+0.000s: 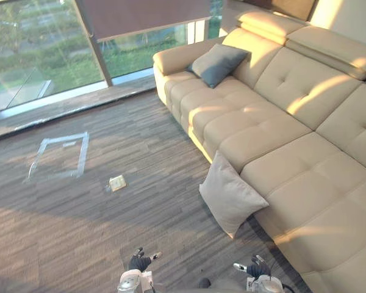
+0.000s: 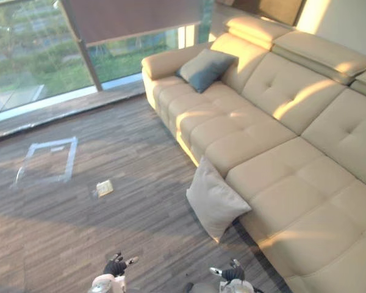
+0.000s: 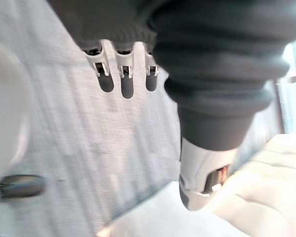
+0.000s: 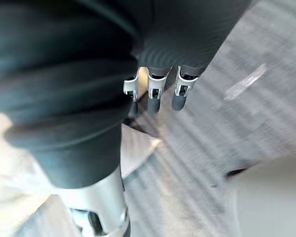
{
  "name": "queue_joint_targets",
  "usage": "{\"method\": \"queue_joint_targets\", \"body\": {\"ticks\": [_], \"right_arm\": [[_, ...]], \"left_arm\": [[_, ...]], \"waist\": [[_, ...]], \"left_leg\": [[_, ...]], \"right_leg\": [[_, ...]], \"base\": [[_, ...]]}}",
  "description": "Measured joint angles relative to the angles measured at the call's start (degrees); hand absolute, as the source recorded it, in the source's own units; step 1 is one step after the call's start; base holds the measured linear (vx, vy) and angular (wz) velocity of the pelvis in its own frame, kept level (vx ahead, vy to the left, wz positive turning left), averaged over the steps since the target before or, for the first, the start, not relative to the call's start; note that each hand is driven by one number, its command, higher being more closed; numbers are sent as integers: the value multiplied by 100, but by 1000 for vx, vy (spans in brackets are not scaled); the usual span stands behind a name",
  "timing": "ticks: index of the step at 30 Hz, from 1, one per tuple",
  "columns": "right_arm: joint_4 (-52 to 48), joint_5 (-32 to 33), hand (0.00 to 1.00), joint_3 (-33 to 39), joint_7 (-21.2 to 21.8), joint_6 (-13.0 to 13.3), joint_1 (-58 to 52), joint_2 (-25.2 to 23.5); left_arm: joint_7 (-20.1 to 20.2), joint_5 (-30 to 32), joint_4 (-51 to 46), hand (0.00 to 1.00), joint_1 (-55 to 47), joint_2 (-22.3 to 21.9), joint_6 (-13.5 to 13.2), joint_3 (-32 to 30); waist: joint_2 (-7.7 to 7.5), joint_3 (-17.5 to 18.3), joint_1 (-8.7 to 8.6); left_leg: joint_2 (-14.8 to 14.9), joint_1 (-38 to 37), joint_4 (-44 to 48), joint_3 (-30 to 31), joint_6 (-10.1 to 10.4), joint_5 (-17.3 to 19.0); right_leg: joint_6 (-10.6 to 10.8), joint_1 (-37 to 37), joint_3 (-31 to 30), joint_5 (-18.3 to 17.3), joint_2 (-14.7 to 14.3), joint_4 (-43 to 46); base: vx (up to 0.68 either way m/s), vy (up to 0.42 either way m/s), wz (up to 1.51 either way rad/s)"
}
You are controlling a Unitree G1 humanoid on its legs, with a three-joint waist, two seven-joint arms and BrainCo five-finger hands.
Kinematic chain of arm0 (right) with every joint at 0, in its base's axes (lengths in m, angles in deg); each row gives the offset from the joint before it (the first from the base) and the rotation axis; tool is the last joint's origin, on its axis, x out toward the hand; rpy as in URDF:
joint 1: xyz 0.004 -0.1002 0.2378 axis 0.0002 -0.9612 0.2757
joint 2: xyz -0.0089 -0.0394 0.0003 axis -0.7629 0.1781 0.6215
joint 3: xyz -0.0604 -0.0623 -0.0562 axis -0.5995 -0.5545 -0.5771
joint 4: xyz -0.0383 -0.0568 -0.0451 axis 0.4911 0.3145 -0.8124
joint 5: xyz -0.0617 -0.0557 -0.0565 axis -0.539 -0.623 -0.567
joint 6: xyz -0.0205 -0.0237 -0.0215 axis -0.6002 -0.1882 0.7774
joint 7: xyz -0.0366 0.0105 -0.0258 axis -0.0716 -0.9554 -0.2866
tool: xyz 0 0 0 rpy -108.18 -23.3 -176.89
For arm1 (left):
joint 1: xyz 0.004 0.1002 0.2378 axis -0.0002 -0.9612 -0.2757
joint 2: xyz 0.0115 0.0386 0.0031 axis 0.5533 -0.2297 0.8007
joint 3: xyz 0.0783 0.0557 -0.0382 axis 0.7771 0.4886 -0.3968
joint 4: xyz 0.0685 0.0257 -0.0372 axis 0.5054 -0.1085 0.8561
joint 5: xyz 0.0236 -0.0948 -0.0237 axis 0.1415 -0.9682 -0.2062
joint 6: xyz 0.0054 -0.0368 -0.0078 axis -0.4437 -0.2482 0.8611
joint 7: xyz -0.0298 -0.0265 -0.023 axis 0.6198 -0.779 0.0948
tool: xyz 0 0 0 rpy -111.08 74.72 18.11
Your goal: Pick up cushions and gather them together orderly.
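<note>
- Leaning on its corner against the front of the sofa (image 1: pixel 305 140), a pale cushion (image 1: pixel 230 194) stands on the floor (image 1: pixel 140 152) just below the middle of the frame, touching the sofa base.
- A grey cushion (image 1: pixel 218 63) sits in the upper middle of the frame, on the far end seat, propped against the backrest near the armrest. It is well apart from the pale cushion.
- The left hand (image 1: pixel 139 262) shows at the bottom edge, left of centre, above bare floor. Its fingers (image 3: pixel 123 74) are loose and straight in the left wrist view, with the thumb (image 3: pixel 202 177) held apart; it grasps nothing.
- The right hand (image 1: pixel 256 267) shows at the bottom edge, right of centre, near the pale cushion's lower corner but not touching it. Its fingers (image 4: pixel 155 98) hang relaxed over the floor in the right wrist view; it too is released and empty.
- A tape square (image 1: pixel 83 155) marks the floor in the left middle of the frame, with a small plate (image 1: pixel 117 182) lying just to its lower right.
- A window (image 1: pixel 36 43) fills the upper left, and a dark blind (image 1: pixel 146 15) hangs over its top, toward the upper middle.
</note>
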State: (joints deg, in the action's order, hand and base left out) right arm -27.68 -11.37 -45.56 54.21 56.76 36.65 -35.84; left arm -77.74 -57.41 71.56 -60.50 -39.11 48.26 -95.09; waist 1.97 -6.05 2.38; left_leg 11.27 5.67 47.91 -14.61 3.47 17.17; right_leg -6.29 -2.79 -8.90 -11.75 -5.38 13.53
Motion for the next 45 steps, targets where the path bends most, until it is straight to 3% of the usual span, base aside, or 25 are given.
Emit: {"method": "queue_joint_targets", "body": {"ticks": [2,4,5,6,7,10,15,16,19,20,21,22,23,25,26,28,30,32,35,38,39,40,41,42,45], "right_arm": [[3,-2,0,-9,-3,-1,23,-6],[89,-10,0,-31,-24,-10,11,75],[180,-14,0,-121,-45,-19,6,137],[296,-11,0,-170,-60,-43,18,171],[299,-30,0,-223,-75,-49,22,133],[499,-66,0,-217,-73,-49,35,63],[484,-56,0,-219,-39,-42,135,192],[478,-59,0,-233,-12,-19,144,225],[444,-55,0,-348,28,3,218,226],[459,-34,0,-336,40,6,207,217],[472,-39,0,-330,22,15,233,263],[485,-42,0,-329,24,13,257,263],[529,-48,0,-328,29,-9,300,280],[519,-19,0,-258,22,0,308,294],[493,-13,0,-111,30,16,300,307],[502,3,0,-92,25,15,238,297],[499,12,0,26,29,25,212,261],[409,56,0,54,21,12,156,251],[89,99,0,15,11,-19,21,311],[37,170,0,19,-22,-57,7,194],[71,168,0,24,-37,-57,12,163],[147,168,0,31,-44,-57,20,252],[282,165,0,42,-55,-61,42,231],[438,161,0,36,-70,-105,59,194],[524,164,0,107,-89,-115,2,92]], "left_arm": [[2,0,-9,0,-19,-1,-14,-79],[-4,-5,18,0,-28,50,-12,-84],[-8,-9,56,0,-49,87,-14,-59],[-24,-10,174,0,-128,198,-9,32],[-27,-23,279,0,-102,339,-2,98],[-14,-2,409,0,3,571,5,325],[-15,5,535,0,42,574,29,657],[-21,4,544,0,93,565,37,666],[-11,4,741,0,200,671,32,774],[5,2,786,0,285,708,31,799],[24,5,847,0,362,588,25,813],[33,4,841,0,363,557,15,811],[44,5,855,0,332,482,-1,813],[47,8,857,0,382,487,7,814],[46,14,897,0,399,466,7,818],[46,90,905,0,319,472,22,813],[55,140,797,0,283,456,27,759],[56,163,607,0,254,417,30,524],[26,120,318,0,24,185,15,248],[30,100,269,0,6,167,10,140],[25,97,292,0,7,215,9,262],[24,94,348,0,11,236,-2,405],[24,79,404,0,61,268,-5,422],[17,80,538,0,116,425,10,590],[26,101,736,0,134,685,10,972]], "waist": [[-9,4,83],[8,-2,89],[20,-7,103],[37,63,108],[-141,123,72],[-291,133,80],[-107,73,57],[-4,22,53],[-54,26,18],[-177,52,-50],[-42,82,-122],[-83,59,-119],[-176,-26,-105],[-84,-78,-208],[24,-142,-247],[-17,-109,-241],[-58,-89,-258],[-115,-93,-220],[198,-72,-141],[160,-39,-29],[116,-21,21],[152,-9,28],[89,1,32],[-54,77,52],[-380,232,-15]], "left_leg": [[-25,239,-801,-53,-45,46],[-220,325,-2743,366,164,-274],[-225,292,-3212,508,422,-791],[-353,106,-3490,307,316,-1081],[-402,75,-3540,72,192,-1124],[-542,-178,-3527,-397,-43,-999],[-647,-1020,-3958,-1032,-104,-962],[-607,-1177,-3985,-979,-216,-895],[-598,-1357,-3977,-999,-252,-830],[-668,-1395,-3948,-973,-140,-745],[-558,-1313,-3779,-933,-100,-692],[-556,-1207,-3538,-904,-113,-695],[-728,-1198,-3828,-639,115,-479],[-888,-1187,-4667,-253,-7,-674],[-811,-1124,-4858,-116,-98,-1168],[-846,-1221,-4711,-95,-16,-1040],[-747,-938,-3753,-64,305,-463],[-560,-308,-2167,-85,465,-288],[-50,516,17,-93,449,-451],[-39,544,-676,-87,23,9],[-224,506,-1922,249,25,-176],[-291,348,-3002,626,202,-870],[-349,251,-3098,603,272,-1037],[-440,-2,-3512,407,233,-1125],[-696,-447,-4159,53,102,-1289]], "right_leg": [[84,-96,-453,-78,61,-68],[290,-101,-1023,-203,155,-113],[387,-103,-1258,-266,183,-123],[647,-110,-1477,-217,314,-259],[869,-108,-1423,-83,477,-420],[1172,-89,-1455,129,704,-529],[1264,607,-1337,92,483,1280],[1212,860,-1016,-243,437,1552],[992,1181,-238,-148,375,582],[650,1153,-39,550,352,-52],[698,1031,-62,742,247,-252],[679,1028,-146,751,278,-258],[664,951,-359,745,336,-270],[664,805,-371,741,326,-306],[637,627,-258,683,231,-318],[646,487,-217,422,282,-253],[549,512,-103,105,341,-1],[470,479,-123,-138,383,140],[358,230,-386,-363,246,333],[446,58,-812,-362,431,295],[607,70,-1054,-345,536,204],[749,90,-1204,-332,523,114],[805,76,-1322,-334,576,25],[1117,52,-1375,-107,725,-206],[1209,-79,-1360,83,1018,-533]], "base": [[229,208,-141],[327,328,-135],[348,351,-138],[414,406,-136],[359,313,-108],[290,207,-76],[227,115,-95],[168,8,-109],[220,-41,-80],[281,-51,-40],[278,-38,-38],[237,-26,-56],[153,-24,-59],[116,-11,-32],[85,34,-10],[96,21,4],[100,5,23],[17,-1,-2],[131,46,-38],[242,153,-79],[272,245,-90],[255,250,-89],[198,198,-81],[193,180,-80],[176,130,-54]]}}
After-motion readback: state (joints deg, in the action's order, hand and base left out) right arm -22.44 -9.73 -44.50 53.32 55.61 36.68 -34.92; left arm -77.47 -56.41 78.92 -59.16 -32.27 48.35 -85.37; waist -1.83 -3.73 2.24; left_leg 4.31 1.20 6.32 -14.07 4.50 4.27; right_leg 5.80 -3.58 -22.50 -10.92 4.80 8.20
